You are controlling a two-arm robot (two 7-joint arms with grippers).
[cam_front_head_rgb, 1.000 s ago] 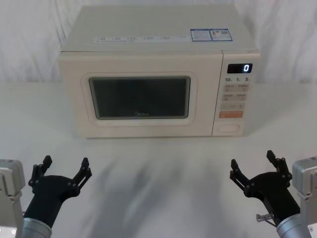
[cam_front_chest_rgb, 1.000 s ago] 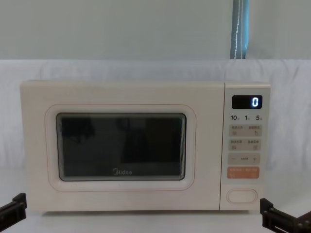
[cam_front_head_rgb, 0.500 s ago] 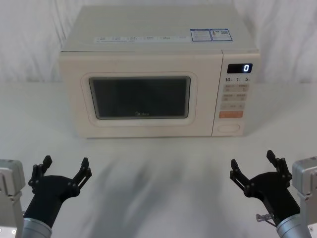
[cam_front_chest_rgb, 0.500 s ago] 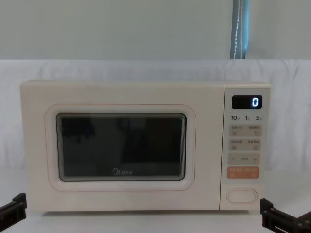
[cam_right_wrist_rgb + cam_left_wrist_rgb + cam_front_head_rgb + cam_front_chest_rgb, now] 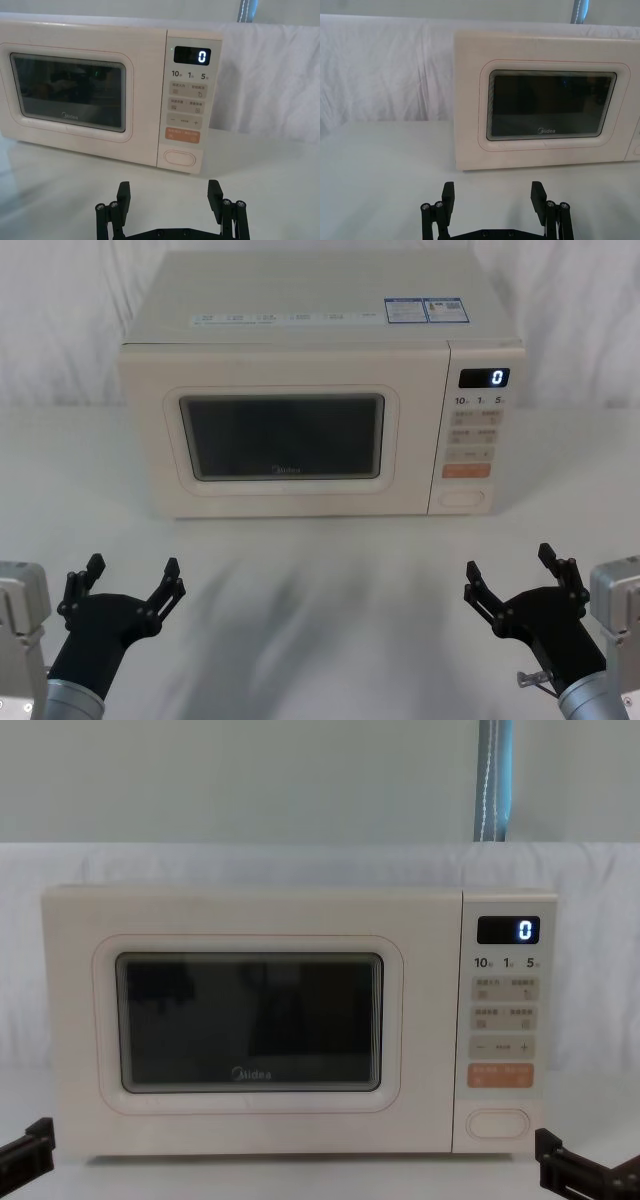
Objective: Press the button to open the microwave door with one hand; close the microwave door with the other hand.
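Observation:
A cream microwave stands at the back of the white table. Its microwave door (image 5: 280,435) (image 5: 250,1025) (image 5: 550,107) (image 5: 70,92) is flush with the front, with a dark window and a grey logo. The button (image 5: 466,497) (image 5: 497,1123) (image 5: 179,157), a large cream pill shape, sits at the bottom of the control panel on the right, under an orange key. My left gripper (image 5: 125,588) (image 5: 493,197) is open near the table's front left, well short of the door. On the front right my right gripper (image 5: 518,575) (image 5: 168,197) is open too, facing the panel from a distance.
The panel shows a lit display (image 5: 484,378) reading 0 above small cream keys. White cloth covers the table (image 5: 320,570) and hangs behind the microwave. Bare table lies between the grippers and the microwave front.

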